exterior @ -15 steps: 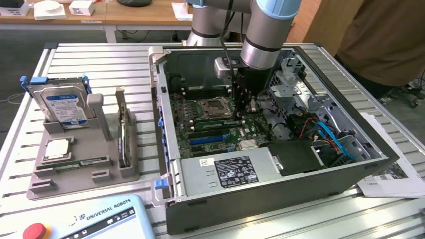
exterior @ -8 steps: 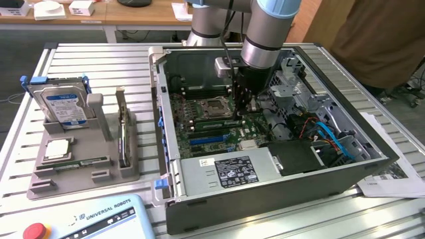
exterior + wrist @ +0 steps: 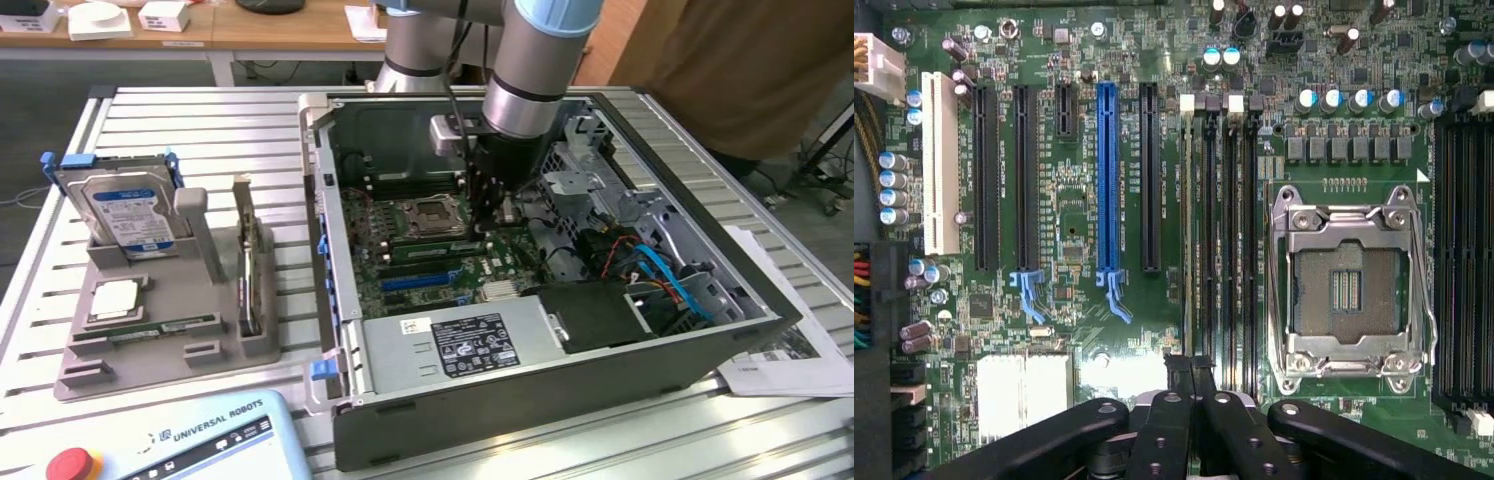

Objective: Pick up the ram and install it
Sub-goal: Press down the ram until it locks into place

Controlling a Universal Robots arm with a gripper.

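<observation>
One gripper point(image 3: 483, 212) hangs inside one case point(image 3: 747, 335), fingers closed on nothing visible. One ram point(image 3: 147, 330) lies on one tray point(image 3: 254, 345).

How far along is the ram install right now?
Done: a ram stick stands in a memory slot. A green ram stick lies flat in the grey tray. In hand: the gripper, fingers shut, hangs inside the computer case just above the memory slots beside the empty processor socket; whether it holds anything, I cannot tell. Left: one of those slots holds a ram stick, so at most pressing it fully home remains.
</observation>
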